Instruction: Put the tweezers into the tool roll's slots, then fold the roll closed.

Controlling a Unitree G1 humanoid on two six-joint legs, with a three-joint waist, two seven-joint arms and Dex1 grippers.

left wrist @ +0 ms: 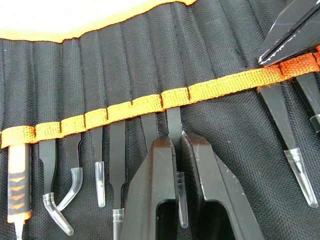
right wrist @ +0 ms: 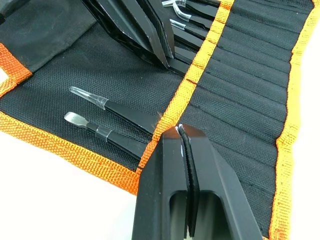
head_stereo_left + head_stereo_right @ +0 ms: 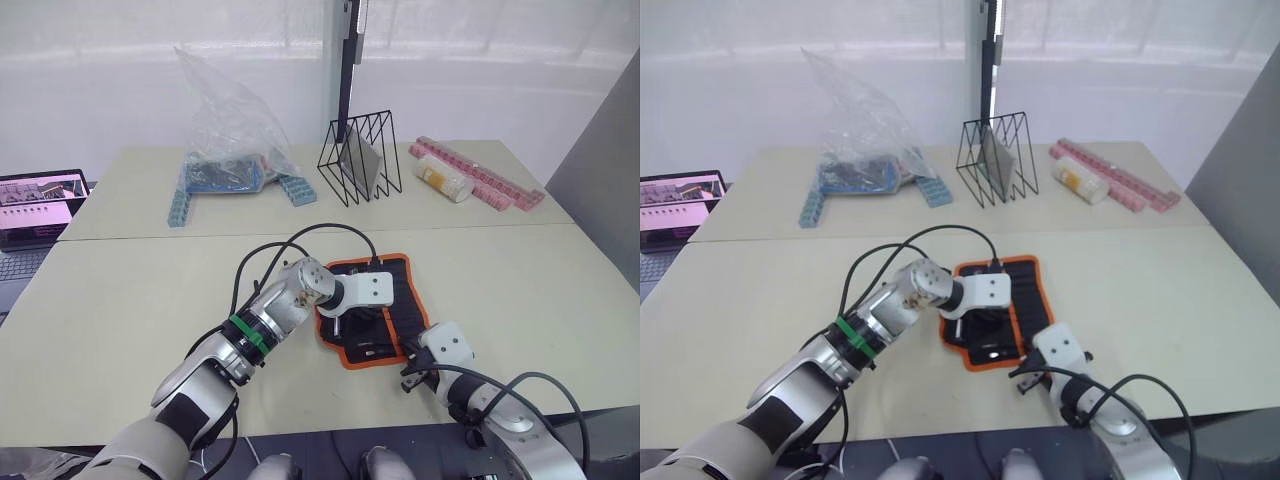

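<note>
Tweezers [image 1: 174, 131] slotted, gripped by left claw [image 1: 179, 150]; right claw [image 2: 184, 137] clenched on tool roll [image 2: 240, 85]

A crumpled clear plastic bag [image 3: 228, 110] stands at the far left of the rear table [image 3: 130, 195], over a blue tray [image 3: 222, 176]. Two blue block strips [image 3: 181, 208] flank the tray, one on each side, both angled outward. A black wire rack [image 3: 359, 157] stands near the centre of the rear table, with a grey sheet [image 3: 362, 160] held in it. To its right lies a clear cylindrical container [image 3: 444, 179], and just beside that, pink block strips [image 3: 486, 175] run diagonally toward the table's right edge. A laptop [image 3: 38, 205] with a lit screen sits at the far left. A black vertical pole [image 3: 347, 60] rises behind the rack.
</note>
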